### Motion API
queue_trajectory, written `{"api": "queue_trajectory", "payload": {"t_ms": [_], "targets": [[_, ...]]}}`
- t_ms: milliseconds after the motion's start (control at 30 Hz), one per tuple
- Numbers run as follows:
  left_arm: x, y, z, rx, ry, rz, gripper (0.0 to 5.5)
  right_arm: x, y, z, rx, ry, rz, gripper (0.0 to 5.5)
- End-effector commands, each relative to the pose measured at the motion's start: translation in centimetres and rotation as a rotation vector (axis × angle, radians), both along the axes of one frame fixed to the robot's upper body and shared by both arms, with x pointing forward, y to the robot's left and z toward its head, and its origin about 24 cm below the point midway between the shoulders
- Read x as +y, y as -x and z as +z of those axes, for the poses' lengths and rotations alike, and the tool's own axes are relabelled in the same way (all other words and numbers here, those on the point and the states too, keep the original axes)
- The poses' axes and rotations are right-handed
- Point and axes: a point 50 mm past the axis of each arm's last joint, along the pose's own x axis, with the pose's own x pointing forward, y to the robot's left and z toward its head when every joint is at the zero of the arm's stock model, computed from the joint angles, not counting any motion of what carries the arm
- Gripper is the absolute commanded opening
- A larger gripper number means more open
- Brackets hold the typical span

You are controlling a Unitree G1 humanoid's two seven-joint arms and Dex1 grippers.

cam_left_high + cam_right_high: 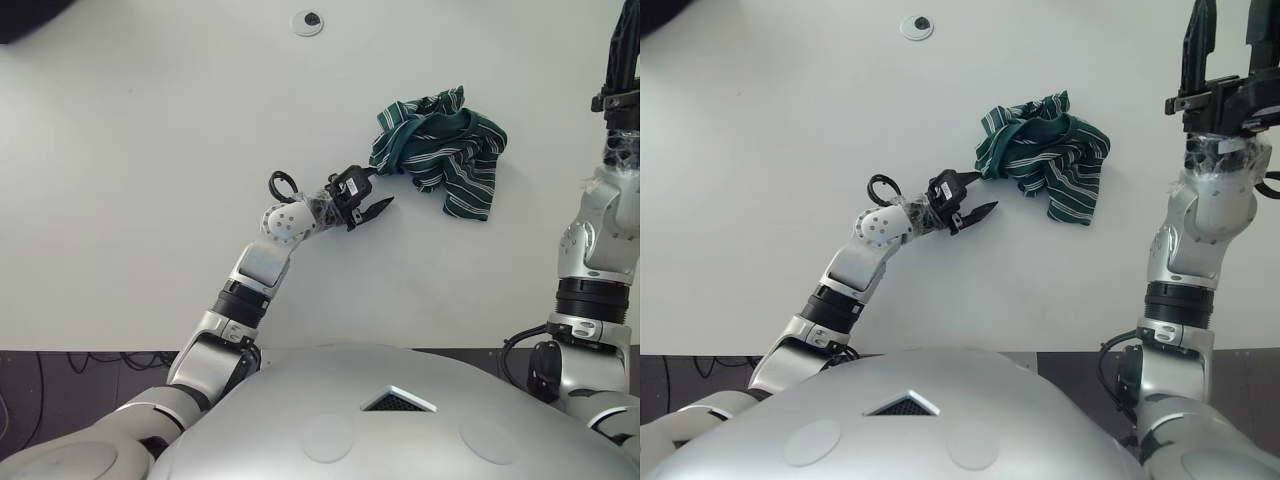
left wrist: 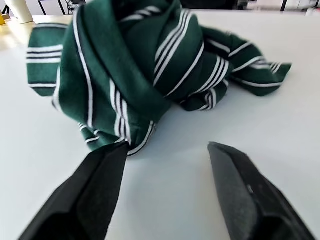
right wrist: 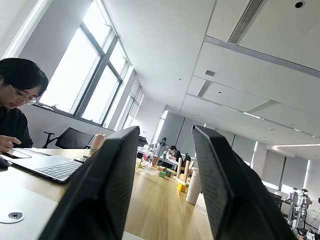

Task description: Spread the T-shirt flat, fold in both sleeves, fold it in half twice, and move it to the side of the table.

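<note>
Bright even light, faint soft shadows on white table (image 1: 150, 200), daylight glaring through windows (image 3: 85, 85)

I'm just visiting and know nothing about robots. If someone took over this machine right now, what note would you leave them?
Left gripper: open, low on the white table, at the near-left edge of the green white-striped T-shirt.
Right gripper: open, raised off to the right, holding nothing.
T-shirt: crumpled heap, right of centre.
Done: nothing yet.
To do: spread flat, fold both sleeves, halve twice, move aside.
</note>
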Motion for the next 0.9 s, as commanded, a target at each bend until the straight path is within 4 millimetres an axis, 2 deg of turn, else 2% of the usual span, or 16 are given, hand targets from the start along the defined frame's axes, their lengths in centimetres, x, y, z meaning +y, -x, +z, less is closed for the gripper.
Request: {"api": "queue_trajectory", "payload": {"t_ms": [33, 167, 400, 533, 633, 767, 900], "targets": [[0.6, -0.3, -0.9, 0.020, -0.109, 0.038, 2.51, 0.4, -0.2, -0.9, 0.050, 0.019, 0.003, 1.93], [1.0, -0.9, -1.2, 0.005, -0.135, 0.084, 1.94, 0.4, -1.0, -2.3, 0.157, 0.093, 0.007, 1.93], [0.1, -1.3, -1.4, -0.006, -0.104, 0.070, 0.95, -0.1, -1.6, -2.9, 0.220, 0.145, 0.022, 1.93], [0.5, -1.5, -1.8, -0.003, -0.110, 0.082, 0.37, -0.4, -1.9, -3.3, 0.261, 0.185, 0.040, 1.93], [0.8, -1.6, -1.8, -0.006, -0.110, 0.090, 0.03, -1.5, -2.4, -3.3, 0.314, 0.205, 0.050, 1.93], [1.0, -1.6, -1.7, -0.020, -0.097, 0.098, 0.03, -3.0, -3.0, -4.7, 0.586, 0.280, 0.219, 1.93], [1.2, -1.7, -1.0, -0.055, -0.069, 0.096, 0.03, -3.3, -3.1, -6.6, 0.822, 0.274, 0.370, 1.93]]}}
